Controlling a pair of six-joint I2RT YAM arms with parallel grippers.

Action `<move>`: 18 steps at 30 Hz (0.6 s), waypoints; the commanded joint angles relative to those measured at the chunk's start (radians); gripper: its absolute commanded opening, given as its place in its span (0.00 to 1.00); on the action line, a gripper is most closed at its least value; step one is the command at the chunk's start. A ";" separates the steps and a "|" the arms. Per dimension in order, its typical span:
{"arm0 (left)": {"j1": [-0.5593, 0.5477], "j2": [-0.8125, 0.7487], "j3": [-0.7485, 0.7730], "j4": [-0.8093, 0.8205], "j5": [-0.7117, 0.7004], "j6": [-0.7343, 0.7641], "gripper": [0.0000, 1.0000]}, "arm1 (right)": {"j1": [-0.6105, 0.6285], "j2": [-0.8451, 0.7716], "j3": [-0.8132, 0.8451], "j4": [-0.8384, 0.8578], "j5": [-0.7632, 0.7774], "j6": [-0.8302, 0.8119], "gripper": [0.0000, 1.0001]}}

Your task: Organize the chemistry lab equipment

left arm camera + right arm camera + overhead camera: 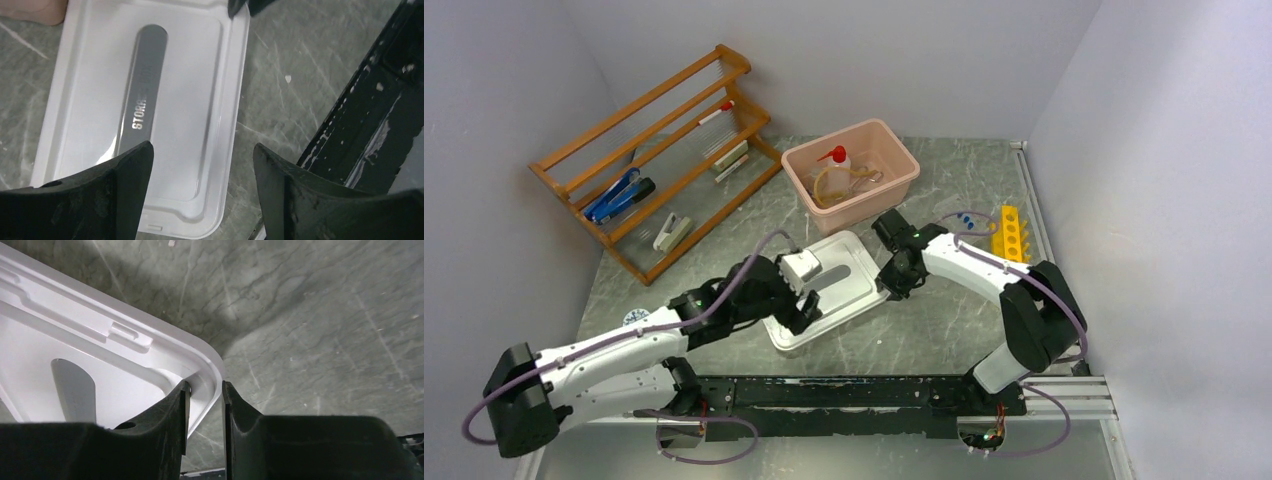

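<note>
Lab stuff is split up right now. The squeeze bottle (pixel 837 163) and the rubber tubing (pixel 829 186) sit in the pink tub (pixel 904 147) at the back. The yellow tube rack (pixel 1010 232) and the blue-capped tubes (pixel 964 217) are out on the tabletop (pixel 924 330), off to the right and close to the right arm. There are a few bits on the wooden shelf (pixel 639 110) too, but I can't make out what they are.

The white lid (pixel 829 290) lies flat in front of the tub. The right jaws are pinched narrow on the rim at its right-hand corner, one finger inside the lip and one outside. The left jaws are spread wide over the near end, holding nothing.

What worries me is that tiny corner bite on slick plastic. Lift the lid from that alone and I reckon it droops, twists, or pops out and clatters down. If the left side closes off the edge, it could shove the lid instead of grabbing it.

The bottle's red nozzle looks tall, so a lid coming in low might clip it and tip the bottle. Swinging the right arm back could sweep the tubes, which look like they'd roll. And if the lid goes on now, the rack and tubes get left out.
</note>
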 commanded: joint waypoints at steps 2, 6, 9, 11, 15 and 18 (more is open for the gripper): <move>-0.175 0.078 0.042 0.077 -0.191 0.106 0.78 | -0.085 -0.036 0.018 -0.054 -0.114 -0.107 0.00; -0.388 0.197 0.065 0.092 -0.450 0.257 0.83 | -0.123 -0.023 0.001 -0.065 -0.208 -0.109 0.00; -0.492 0.309 0.096 0.070 -0.583 0.300 0.84 | -0.139 -0.007 -0.003 -0.078 -0.253 -0.114 0.00; -0.530 0.355 0.086 0.089 -0.686 0.300 0.83 | -0.148 -0.003 -0.001 -0.085 -0.269 -0.120 0.00; -0.563 0.421 0.063 0.142 -0.809 0.318 0.82 | -0.165 -0.005 0.009 -0.112 -0.307 -0.129 0.00; -0.588 0.476 0.050 0.184 -0.846 0.356 0.81 | -0.182 -0.023 0.002 -0.124 -0.371 -0.116 0.00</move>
